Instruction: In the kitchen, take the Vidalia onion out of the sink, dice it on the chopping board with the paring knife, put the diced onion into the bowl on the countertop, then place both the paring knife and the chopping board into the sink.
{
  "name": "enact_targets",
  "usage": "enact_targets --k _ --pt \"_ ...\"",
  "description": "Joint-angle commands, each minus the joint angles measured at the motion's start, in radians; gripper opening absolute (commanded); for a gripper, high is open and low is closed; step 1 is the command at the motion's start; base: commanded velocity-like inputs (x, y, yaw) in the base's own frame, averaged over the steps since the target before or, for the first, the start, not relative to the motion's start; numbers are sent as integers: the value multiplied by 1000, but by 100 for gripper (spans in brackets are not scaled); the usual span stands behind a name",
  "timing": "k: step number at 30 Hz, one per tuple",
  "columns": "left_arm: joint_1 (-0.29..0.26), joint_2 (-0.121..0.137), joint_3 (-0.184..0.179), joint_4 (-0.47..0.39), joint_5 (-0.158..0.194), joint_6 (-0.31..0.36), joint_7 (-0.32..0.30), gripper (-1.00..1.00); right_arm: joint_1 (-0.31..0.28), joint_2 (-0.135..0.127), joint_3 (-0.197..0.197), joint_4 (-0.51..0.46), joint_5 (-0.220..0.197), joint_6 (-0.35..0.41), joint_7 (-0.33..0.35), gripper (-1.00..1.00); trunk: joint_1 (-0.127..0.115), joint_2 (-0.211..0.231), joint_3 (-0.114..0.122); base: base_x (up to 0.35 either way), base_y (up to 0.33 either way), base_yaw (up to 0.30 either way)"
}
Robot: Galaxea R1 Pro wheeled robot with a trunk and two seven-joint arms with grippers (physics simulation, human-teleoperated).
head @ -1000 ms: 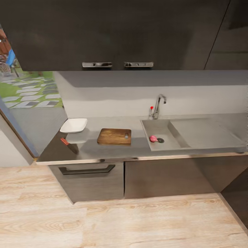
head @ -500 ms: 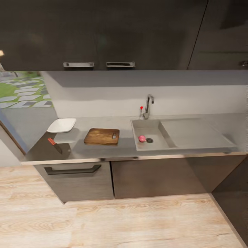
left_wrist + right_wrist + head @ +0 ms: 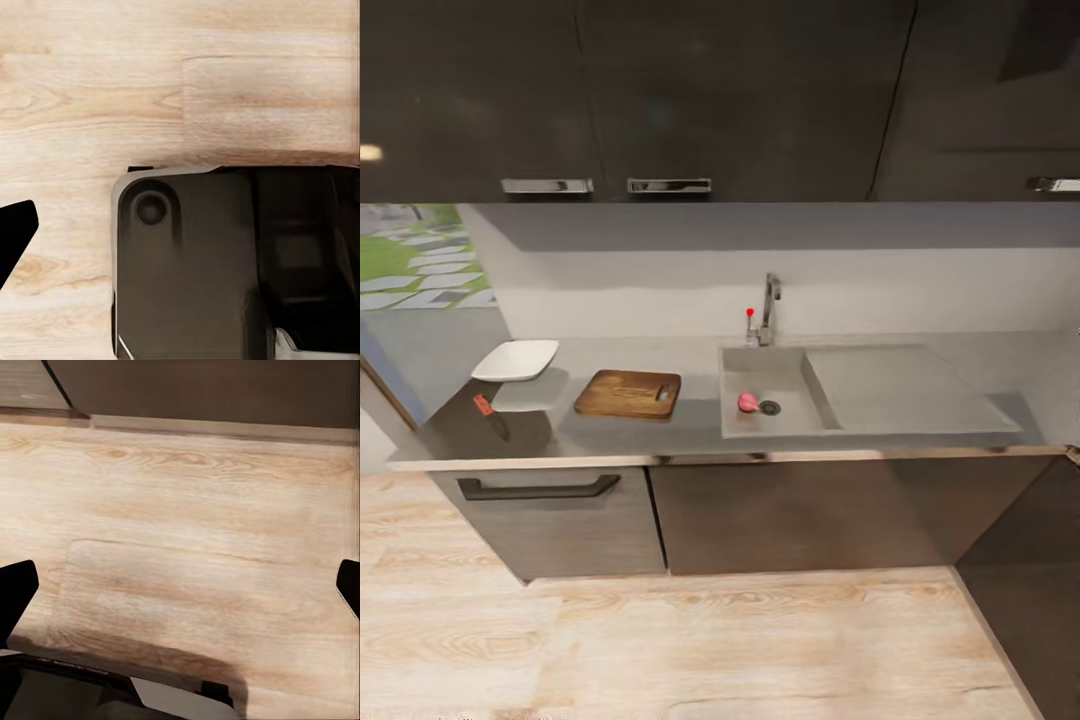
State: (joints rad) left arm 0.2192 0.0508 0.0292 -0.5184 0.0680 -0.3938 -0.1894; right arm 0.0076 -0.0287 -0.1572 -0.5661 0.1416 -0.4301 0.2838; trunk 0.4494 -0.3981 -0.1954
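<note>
We stand back from the countertop (image 3: 690, 425), our claws low over the wooden floor (image 3: 690, 640); the right one (image 3: 180, 585) spreads wide, the left's state we cannot tell. The onion (image 3: 747, 402) lies ahead in the sink (image 3: 800, 418), beside the drain.

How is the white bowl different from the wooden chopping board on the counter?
The bowl is white with raised sides; the chopping board is brown wood and lies flat. The bowl sits at the far left end of the countertop, while the board lies nearer the sink. The board has a handle slot; the bowl has none. Both are rounded-cornered and empty.
</note>
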Motion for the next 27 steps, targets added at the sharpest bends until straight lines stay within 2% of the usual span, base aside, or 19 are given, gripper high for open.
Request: enact_targets --k 1,12,27 --pt "0 0 3 -2 7 1 -9 100 0 1 -7 -1 10 -2 6 100 1 -2 -2 -37 -320 26" --pt "0 0 3 -2 7 1 -9 100 0 1 -7 -1 10 -2 6 100 1 -2 7 -53 -288 4" --pt "0 1 3 -3 7 -15 -9 100 0 1 -7 0 10 -3 5 100 1 -2 27 -1 -18 0"
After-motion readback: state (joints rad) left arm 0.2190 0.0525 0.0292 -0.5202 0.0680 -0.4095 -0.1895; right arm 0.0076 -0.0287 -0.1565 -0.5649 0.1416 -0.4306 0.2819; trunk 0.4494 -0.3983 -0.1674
